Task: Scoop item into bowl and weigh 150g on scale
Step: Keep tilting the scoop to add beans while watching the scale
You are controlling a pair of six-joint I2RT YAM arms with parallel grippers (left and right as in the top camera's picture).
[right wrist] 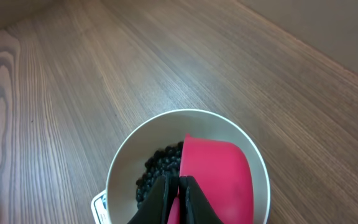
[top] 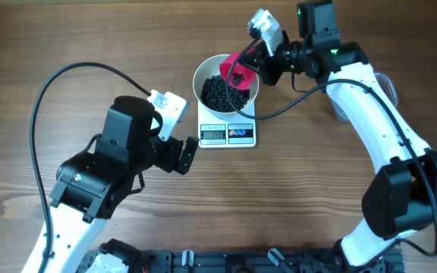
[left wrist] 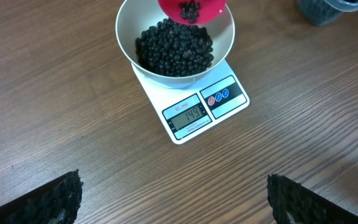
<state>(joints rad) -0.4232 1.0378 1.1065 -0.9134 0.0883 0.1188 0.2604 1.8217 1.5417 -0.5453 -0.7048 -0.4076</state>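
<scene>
The white bowl (top: 197, 80) stands on the scale (top: 227, 134) and holds a heap of black pellets (top: 218, 92). My right gripper (top: 255, 58) is shut on the handle of a pink scoop (top: 237, 70), which is tilted over the bowl's far side with a few pellets in it. In the right wrist view the fingers (right wrist: 160, 196) pinch the scoop (right wrist: 219, 174) above the bowl (right wrist: 123, 155). The left wrist view shows the bowl (left wrist: 129, 31), the pellets (left wrist: 174, 48) and the scale (left wrist: 229, 102), whose display seems to read 149. My left gripper (left wrist: 176, 205) is open over bare wood, left of the scale.
A clear tub (left wrist: 328, 9) with dark contents stands to the right of the scale, partly hidden behind the right arm (top: 370, 114) in the overhead view. A black cable (top: 51, 83) loops over the table on the left.
</scene>
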